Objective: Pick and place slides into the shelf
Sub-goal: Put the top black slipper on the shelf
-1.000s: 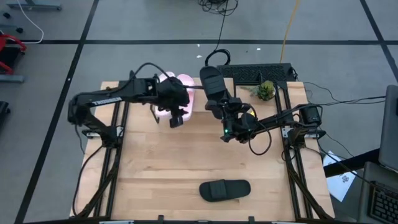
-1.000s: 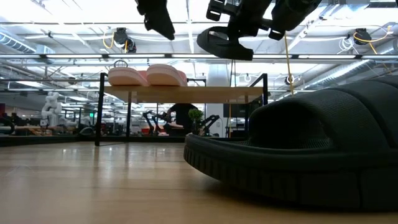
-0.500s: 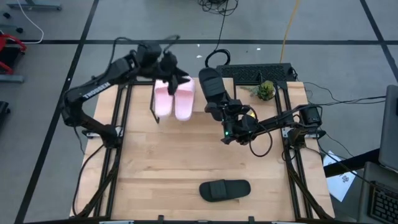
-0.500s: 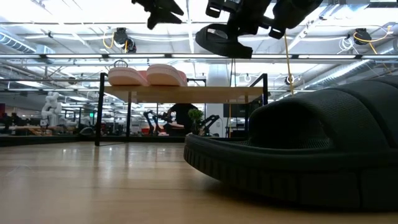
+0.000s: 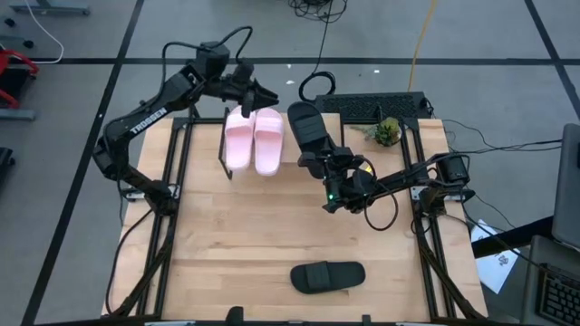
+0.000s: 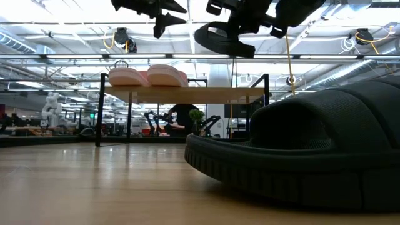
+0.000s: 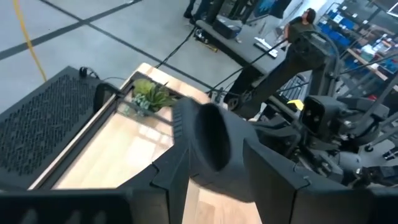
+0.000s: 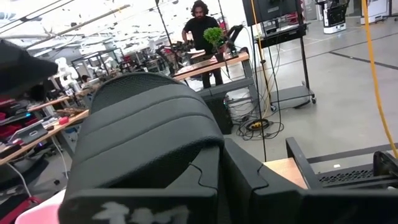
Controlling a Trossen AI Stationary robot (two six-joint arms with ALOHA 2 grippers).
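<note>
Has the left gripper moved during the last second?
Yes. In the high view the left gripper has moved away from over the pink slides on the shelf, toward the table's far edge, beyond their far ends.

Grey concrete floor [image 5: 82, 36] marked with dark lines, all around the wooden table [image 5: 236, 235]. Black perforated panel [image 5: 376, 106] and small green plant [image 5: 387, 132] at the table's far edge. Yellow cable [image 5: 423, 36] trailing beyond. Behind the table: workbenches [image 8: 205, 67], a standing person [image 8: 200, 31], ceiling strip lights [image 6: 75, 19].
</note>
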